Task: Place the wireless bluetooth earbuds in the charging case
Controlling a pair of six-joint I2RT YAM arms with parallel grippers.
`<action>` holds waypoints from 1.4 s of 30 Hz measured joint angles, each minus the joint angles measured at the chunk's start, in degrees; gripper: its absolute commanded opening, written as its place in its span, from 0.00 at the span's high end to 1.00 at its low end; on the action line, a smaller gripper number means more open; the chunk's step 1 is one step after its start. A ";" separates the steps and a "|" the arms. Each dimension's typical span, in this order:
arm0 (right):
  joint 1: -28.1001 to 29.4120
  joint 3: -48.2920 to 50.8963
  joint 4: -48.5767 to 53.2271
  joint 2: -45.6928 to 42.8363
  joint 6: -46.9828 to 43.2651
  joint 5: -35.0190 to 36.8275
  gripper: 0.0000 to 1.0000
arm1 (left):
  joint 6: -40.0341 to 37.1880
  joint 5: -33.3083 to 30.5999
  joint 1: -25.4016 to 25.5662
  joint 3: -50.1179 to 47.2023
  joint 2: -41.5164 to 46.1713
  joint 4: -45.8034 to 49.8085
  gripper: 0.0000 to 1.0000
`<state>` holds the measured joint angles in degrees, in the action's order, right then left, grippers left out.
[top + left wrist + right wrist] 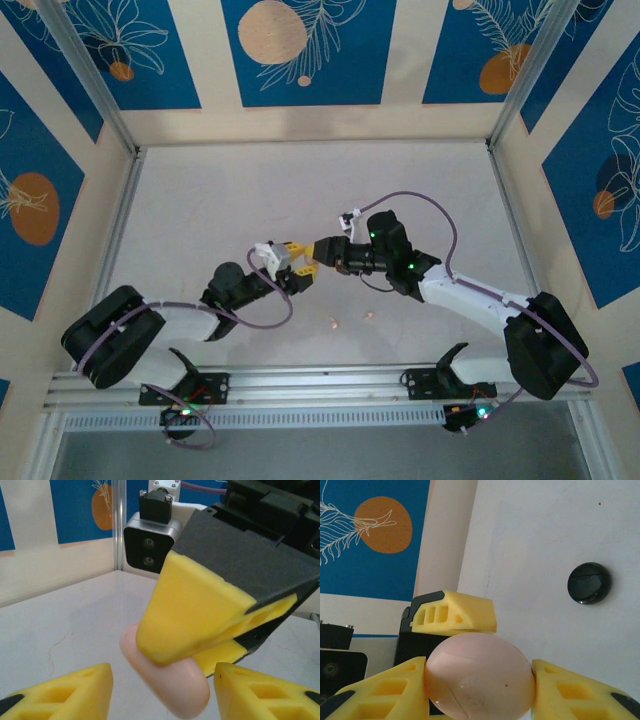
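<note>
Overhead view: both arms reach inward and meet above the middle of the frame, over the pale table [250,190]. The right gripper [480,680] is clamped on the pink charging case [479,677] – a yellow finger presses each flank of the rounded shell at the bottom centre of the right wrist view. The left gripper [164,682] stands partly spread. In the left wrist view its two yellow fingers sit at the bottom corners of the frame with the case between them, a gap showing on either side. The pink earbuds [333,322] [368,316] lie on the table as two pale specks just below the centre of the overhead frame, near each other and outside any case. A round black case [589,583] rests on the table at the right of the right wrist view – well apart from the held case.
</note>
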<state>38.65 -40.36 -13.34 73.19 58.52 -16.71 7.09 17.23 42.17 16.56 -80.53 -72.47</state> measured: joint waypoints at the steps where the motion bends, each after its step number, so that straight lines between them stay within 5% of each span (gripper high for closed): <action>1: 0.04 0.00 0.00 0.00 0.00 0.00 0.55 | 0.26 -0.09 0.00 0.00 -0.13 -0.50 0.58; 6: 0.24 0.00 -0.98 0.00 -0.59 1.29 0.50 | 1.66 -0.22 0.13 0.00 -0.22 -1.64 0.78; 15: 0.57 0.00 1.92 -3.58 -6.78 2.32 0.35 | 0.09 0.13 0.13 0.20 4.11 4.74 0.83; 22: -2.34 -0.02 8.48 -13.94 -21.44 2.29 0.34 | -8.15 1.86 0.11 6.34 17.07 31.87 0.84; 30: -4.28 -4.31 23.08 -16.72 -45.97 -7.50 0.44 | -19.17 8.41 0.11 13.97 24.20 60.46 0.84; 42: -2.25 -12.15 37.55 -9.22 -66.36 -17.79 0.50 | -23.80 19.87 0.11 19.87 20.63 76.30 0.84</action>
<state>36.40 -52.51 24.21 63.96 -7.84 -34.50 -16.71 37.10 42.28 36.42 -59.90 3.84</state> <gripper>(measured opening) 0.503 0.176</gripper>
